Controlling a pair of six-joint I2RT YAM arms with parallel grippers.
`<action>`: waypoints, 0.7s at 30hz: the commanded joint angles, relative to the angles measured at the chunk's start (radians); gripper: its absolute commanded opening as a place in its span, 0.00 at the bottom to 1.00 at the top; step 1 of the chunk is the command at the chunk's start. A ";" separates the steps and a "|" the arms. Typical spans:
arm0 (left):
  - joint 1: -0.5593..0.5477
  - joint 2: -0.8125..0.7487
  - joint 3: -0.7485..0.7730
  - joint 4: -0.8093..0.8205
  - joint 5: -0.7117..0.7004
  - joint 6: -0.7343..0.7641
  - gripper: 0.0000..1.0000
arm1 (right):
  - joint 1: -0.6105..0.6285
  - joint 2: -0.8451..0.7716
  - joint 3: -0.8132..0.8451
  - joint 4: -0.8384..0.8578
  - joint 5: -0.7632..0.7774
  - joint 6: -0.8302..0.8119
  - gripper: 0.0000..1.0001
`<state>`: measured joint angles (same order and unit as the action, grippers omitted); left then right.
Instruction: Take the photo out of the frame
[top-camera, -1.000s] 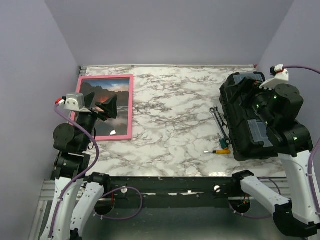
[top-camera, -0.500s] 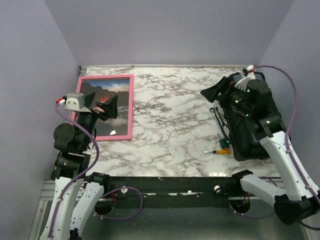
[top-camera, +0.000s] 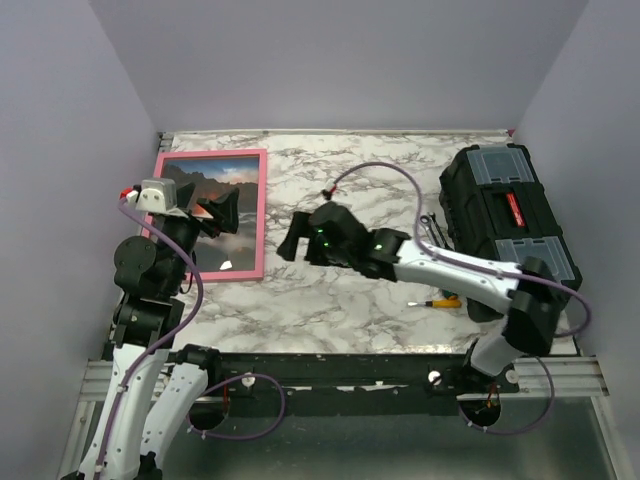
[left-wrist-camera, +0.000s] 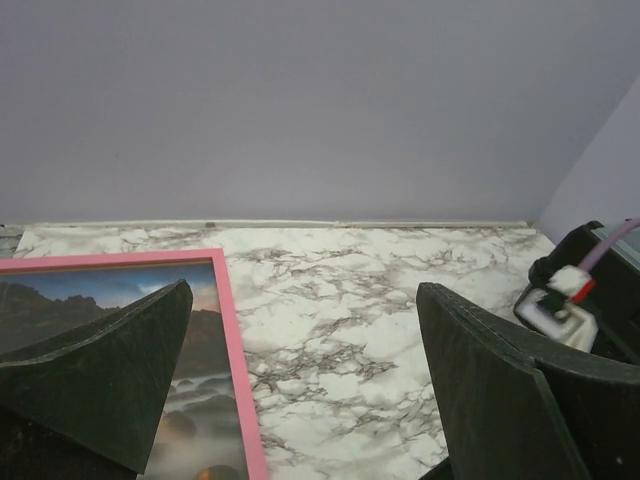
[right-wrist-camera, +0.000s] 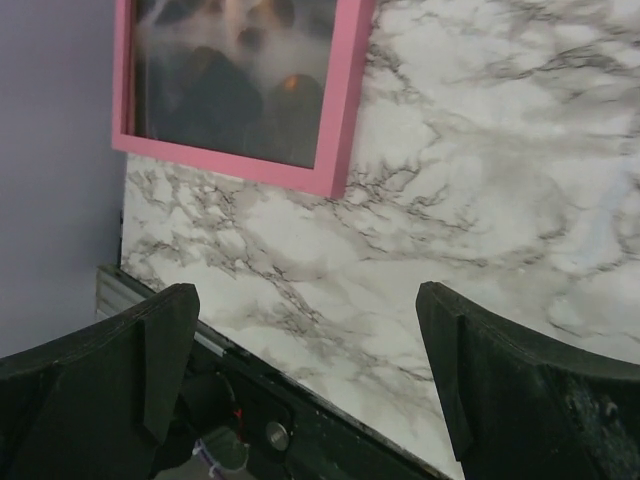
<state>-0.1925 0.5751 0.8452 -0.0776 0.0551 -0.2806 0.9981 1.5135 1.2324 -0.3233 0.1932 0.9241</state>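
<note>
None of the photo (top-camera: 228, 176) is free yet: it lies face-up inside the frame (top-camera: 263, 215) at the table's (top-camera: 350, 180) far-left corner. Above it hovers the left gripper (top-camera: 212, 216), jaws apart, empty; the right gripper (top-camera: 293, 238), also spread, hangs just beside. Approach step, I judge; next calls for gripping the rim to turn it over

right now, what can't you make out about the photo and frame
Top external: the left pincer and its wrist cover the middle of the photo and the left rail of the frame.
Left wrist: only the frame's far right corner shows; the lower edge and a finger hide the rest.
Right wrist: the photo is blurred; the top edge cuts off its far part.
All views: the frame's back is unseen.
</note>
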 joint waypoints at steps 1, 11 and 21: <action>-0.008 -0.004 0.009 0.015 -0.029 0.006 0.99 | 0.094 0.237 0.176 0.007 0.167 0.056 1.00; -0.009 0.006 0.014 0.013 -0.014 -0.001 0.99 | 0.107 0.490 0.327 0.116 0.229 0.010 0.86; -0.012 0.016 0.014 0.018 0.013 -0.018 0.99 | 0.067 0.696 0.468 0.138 0.196 0.000 0.62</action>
<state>-0.1986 0.5854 0.8452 -0.0765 0.0452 -0.2844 1.0935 2.1345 1.6390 -0.2024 0.3763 0.9272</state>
